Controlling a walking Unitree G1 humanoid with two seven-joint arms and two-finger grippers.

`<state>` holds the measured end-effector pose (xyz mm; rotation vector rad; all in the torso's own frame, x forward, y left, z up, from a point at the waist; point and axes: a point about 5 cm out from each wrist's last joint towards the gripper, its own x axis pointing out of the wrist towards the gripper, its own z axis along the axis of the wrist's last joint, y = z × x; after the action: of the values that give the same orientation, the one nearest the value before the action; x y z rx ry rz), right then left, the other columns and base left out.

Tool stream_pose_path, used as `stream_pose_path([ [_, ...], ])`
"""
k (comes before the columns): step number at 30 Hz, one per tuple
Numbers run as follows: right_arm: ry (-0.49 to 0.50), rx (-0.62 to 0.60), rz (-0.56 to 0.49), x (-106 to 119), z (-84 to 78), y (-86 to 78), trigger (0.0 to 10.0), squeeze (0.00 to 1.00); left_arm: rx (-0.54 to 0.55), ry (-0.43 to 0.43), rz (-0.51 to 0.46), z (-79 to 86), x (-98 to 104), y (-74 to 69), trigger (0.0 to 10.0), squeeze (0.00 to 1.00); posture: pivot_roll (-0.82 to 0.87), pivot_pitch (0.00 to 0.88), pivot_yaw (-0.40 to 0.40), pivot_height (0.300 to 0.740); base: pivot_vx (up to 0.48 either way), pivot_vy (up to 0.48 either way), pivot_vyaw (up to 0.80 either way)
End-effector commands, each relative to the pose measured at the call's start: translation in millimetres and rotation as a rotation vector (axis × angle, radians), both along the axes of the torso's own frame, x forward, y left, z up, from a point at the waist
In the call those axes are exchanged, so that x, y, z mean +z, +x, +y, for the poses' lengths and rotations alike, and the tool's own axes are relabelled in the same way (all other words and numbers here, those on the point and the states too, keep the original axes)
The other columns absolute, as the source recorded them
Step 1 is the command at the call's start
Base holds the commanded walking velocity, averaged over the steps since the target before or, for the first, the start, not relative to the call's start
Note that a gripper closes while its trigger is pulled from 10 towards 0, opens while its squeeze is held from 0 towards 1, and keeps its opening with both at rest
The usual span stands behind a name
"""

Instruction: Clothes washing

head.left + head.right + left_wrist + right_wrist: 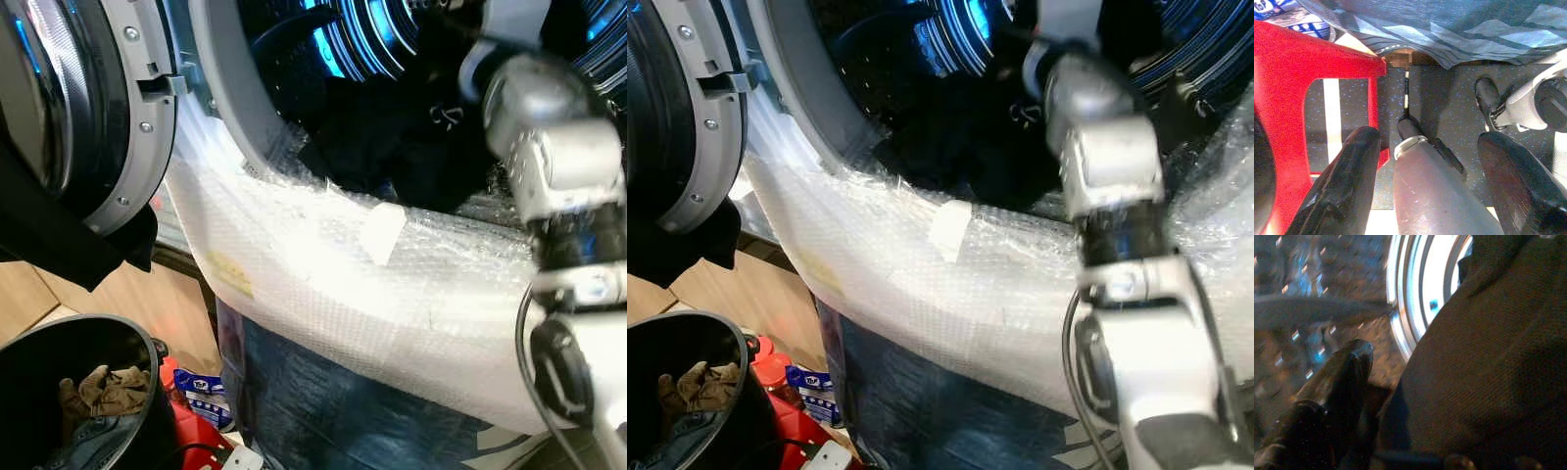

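Observation:
The washing machine's drum [372, 39] stands open, lit blue inside, with dark clothes [392, 147] heaped at its mouth. My right arm [549, 147] reaches into the drum. In the right wrist view the right gripper [1425, 362] is open against a dark woven garment [1488, 357]. One black finger [1347, 377] stands clear and the cloth covers the other. My left gripper [1427, 137] hangs open over the floor, holding nothing. A black bucket [78, 325] at lower left holds a brownish cloth [103, 390].
The round door [98, 108] is swung open to the left with a black garment [59, 245] hanging over it. Bubble wrap [323, 274] covers the machine's front below the opening. A red stool [1298, 73] stands by the bucket, close to my leg [1435, 196].

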<state>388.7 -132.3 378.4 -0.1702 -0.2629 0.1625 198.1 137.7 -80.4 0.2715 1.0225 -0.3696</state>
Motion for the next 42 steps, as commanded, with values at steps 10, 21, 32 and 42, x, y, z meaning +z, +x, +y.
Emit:
stream_pose_path([
  [10, -0.059, 0.162, -0.076, 10, -1.1, -57.3, 10.0, 0.00, 0.002, 0.004, 0.033, 1.7, -5, -8.7, 10.0, 0.00, -0.15, 0.000, -0.022, 0.740, 0.000, 0.000, 0.00],
  [21, -0.083, 0.108, -0.034, -5, -15.9, -74.1, 10.0, 1.00, -0.012, 0.001, 0.040, -0.4, -5, -9.9, 10.0, 0.00, -0.16, 0.000, -0.023, 0.740, 0.000, 0.000, 0.00],
  [32, 0.121, -0.201, -0.231, 38, -40.8, -49.8, 10.0, 0.00, -0.005, 0.002, 0.034, -0.1, -4, -8.5, 10.0, 0.00, -0.15, 0.000, -0.024, 0.740, 0.000, 0.000, 0.00],
  [42, -0.070, 0.024, -0.383, 41, -8.7, -64.4, 10.0, 0.00, -0.009, -0.001, 0.037, -1.5, -5, -9.0, 10.0, 0.00, -0.14, 0.000, -0.029, 0.740, 0.000, 0.000, 0.00],
])
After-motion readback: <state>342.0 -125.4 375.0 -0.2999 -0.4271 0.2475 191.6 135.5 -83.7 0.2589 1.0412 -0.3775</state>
